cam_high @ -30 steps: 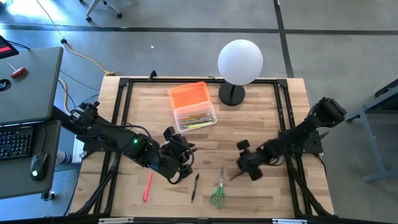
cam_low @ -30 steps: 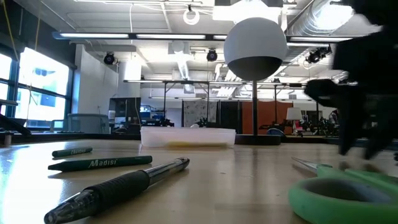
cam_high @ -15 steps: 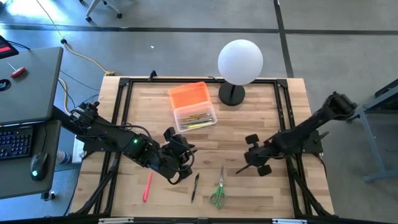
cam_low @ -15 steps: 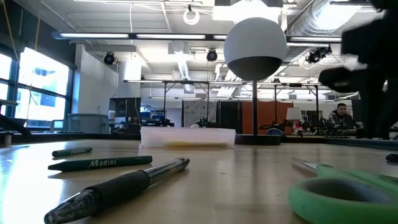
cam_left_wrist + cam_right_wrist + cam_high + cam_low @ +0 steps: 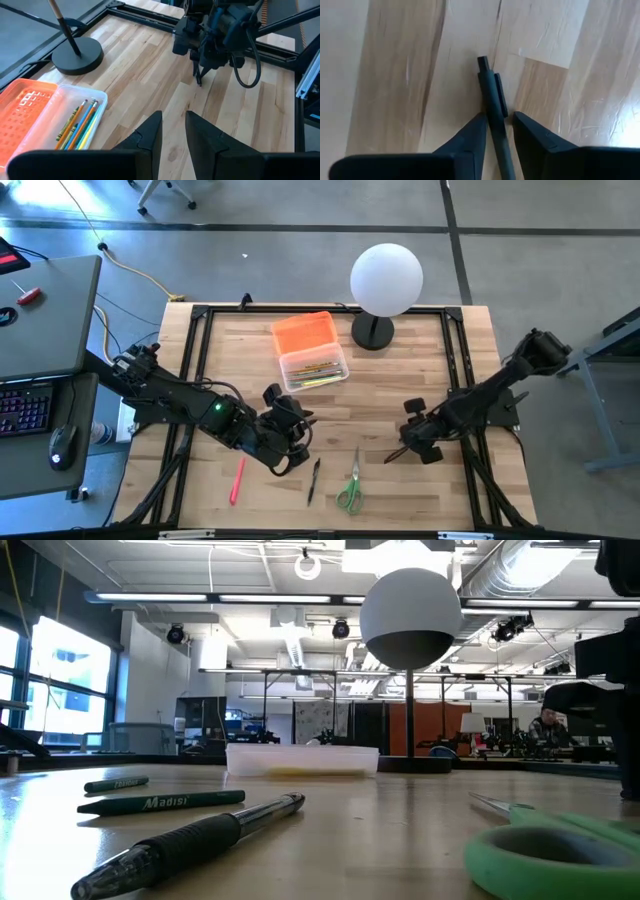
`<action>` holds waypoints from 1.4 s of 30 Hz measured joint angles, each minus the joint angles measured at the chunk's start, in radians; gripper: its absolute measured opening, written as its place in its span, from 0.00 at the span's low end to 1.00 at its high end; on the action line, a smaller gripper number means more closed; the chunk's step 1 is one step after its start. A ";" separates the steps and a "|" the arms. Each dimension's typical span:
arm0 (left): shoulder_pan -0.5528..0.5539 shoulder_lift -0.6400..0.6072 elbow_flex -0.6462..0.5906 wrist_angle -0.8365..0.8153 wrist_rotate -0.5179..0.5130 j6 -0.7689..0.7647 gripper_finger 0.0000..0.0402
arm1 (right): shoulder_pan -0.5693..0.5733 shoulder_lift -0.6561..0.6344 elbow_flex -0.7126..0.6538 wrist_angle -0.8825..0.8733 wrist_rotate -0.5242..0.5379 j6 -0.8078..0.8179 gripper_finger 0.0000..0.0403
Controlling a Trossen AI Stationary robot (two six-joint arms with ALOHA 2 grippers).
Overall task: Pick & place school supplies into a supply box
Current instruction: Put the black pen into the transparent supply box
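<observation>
Several pencils (image 5: 318, 370) already in supply box (image 5: 313, 365); my right gripper (image 5: 496, 131) closing on dark pen (image 5: 491, 102); left gripper (image 5: 173, 131) released, idle; scissors (image 5: 350, 483), marker (image 5: 237, 480) remain on table (image 5: 400, 380)

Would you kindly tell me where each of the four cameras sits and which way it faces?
High view: overhead, straight down on the table, both arms.
Low view: tabletop level, looking past the pens to the room; right arm at the edge.
Left wrist view: past the left gripper toward the supply box and right arm.
Right wrist view: down on the right gripper, closing on a dark pen.
Shared: high and left wrist views both show the lamp base.
</observation>
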State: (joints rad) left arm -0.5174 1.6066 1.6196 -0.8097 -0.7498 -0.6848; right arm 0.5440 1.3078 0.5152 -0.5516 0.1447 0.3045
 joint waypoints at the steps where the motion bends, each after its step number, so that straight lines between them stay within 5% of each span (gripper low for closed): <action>1: 0.000 0.000 0.000 0.000 0.000 0.000 0.29 | -0.004 0.010 -0.002 0.006 -0.003 -0.007 0.19; 12: 0.000 0.000 0.000 0.000 -0.003 0.000 0.29 | -0.016 0.031 -0.006 0.092 -0.011 -0.100 0.02; 17: 0.000 0.000 0.000 0.000 -0.004 0.001 0.29 | -0.025 0.037 -0.010 0.276 0.029 -0.125 0.05; 29: 0.000 0.000 0.000 0.000 -0.004 0.001 0.29 | -0.257 0.037 -0.001 0.497 0.127 -0.294 0.02; 38: 0.000 0.000 0.000 0.001 -0.003 0.001 0.29 | -0.435 0.044 0.216 0.481 0.237 -0.639 0.01; 42: 0.000 0.000 0.000 0.000 -0.006 0.006 0.29 | -0.505 0.123 0.371 0.486 0.280 -0.664 0.00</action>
State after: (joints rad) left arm -0.5171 1.6066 1.6199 -0.8092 -0.7554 -0.6786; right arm 0.0387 1.4311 0.8860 -0.0657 0.4247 -0.3599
